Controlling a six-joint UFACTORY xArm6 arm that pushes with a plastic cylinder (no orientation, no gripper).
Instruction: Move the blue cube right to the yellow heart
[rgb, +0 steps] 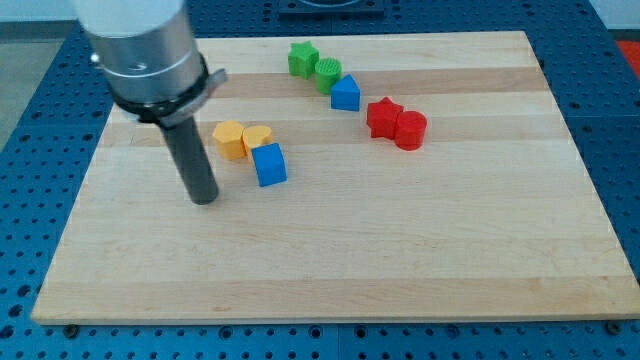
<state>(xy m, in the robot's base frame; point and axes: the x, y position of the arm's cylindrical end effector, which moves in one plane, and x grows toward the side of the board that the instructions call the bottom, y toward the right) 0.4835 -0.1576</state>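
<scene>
A: Edges first. Where's the open room on the board (330, 270)?

B: The whole lower half toward the view's bottom is lying bare, same for the view's right side. All blocks are sitting in the upper middle, well clear of every edge. The closest to an edge are the green blocks, near the view's top.

A: Tip?

B: My tip (204, 199) is resting on the wood at the view's left of the yellow pair, near them but apart, touching nothing. No claw on this arm, just the rod, so there's nothing spreading or pinching.

A: Task block?

B: The blue cube (269, 164) is sitting just right of and below the yellow heart (258, 138), touching it or nearly so. It's turned slightly, lighter top face showing, darker front.

A: Neighbours?

B: A yellow block (230, 139), looks six-sided, is pressing against the heart's left. Up top, a green star-like block (303, 59) and a green round block (328, 73) are sitting together, with a second blue block (345, 93) just below-right. A red star (382, 116) and a red cylinder (410, 129) are touching further right.
</scene>
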